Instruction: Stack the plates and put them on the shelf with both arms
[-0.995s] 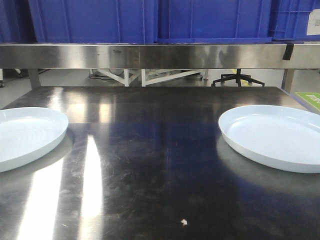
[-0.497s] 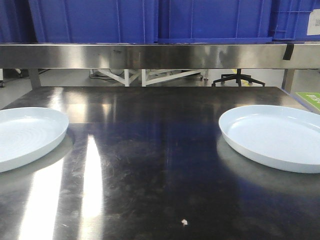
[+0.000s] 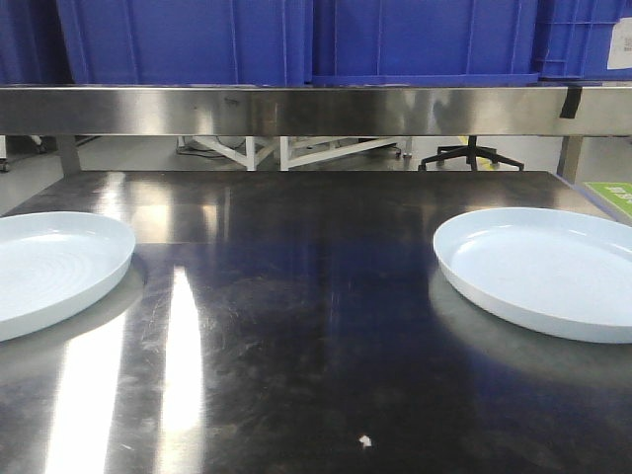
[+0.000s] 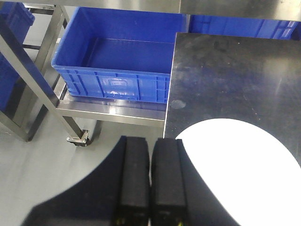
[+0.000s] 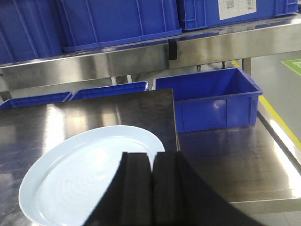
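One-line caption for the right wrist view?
Right gripper, fingers closed, poised above a pale plate on the steel table, blue bins beyond.

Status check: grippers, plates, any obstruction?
Left gripper shut, empty, by left plate. Right gripper shut, empty, by right plate. Both unstacked, far apart on table. Nothing between them.

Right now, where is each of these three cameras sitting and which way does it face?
Front camera: low before the table, facing the shelf; left plate and right plate at the sides; no robot parts.
Left wrist: on the left arm, looking down past the shut left gripper at the left plate and a blue crate.
Right wrist: on the right arm, looking forward over the shut right gripper at the right plate.
Shared with front: the plates.
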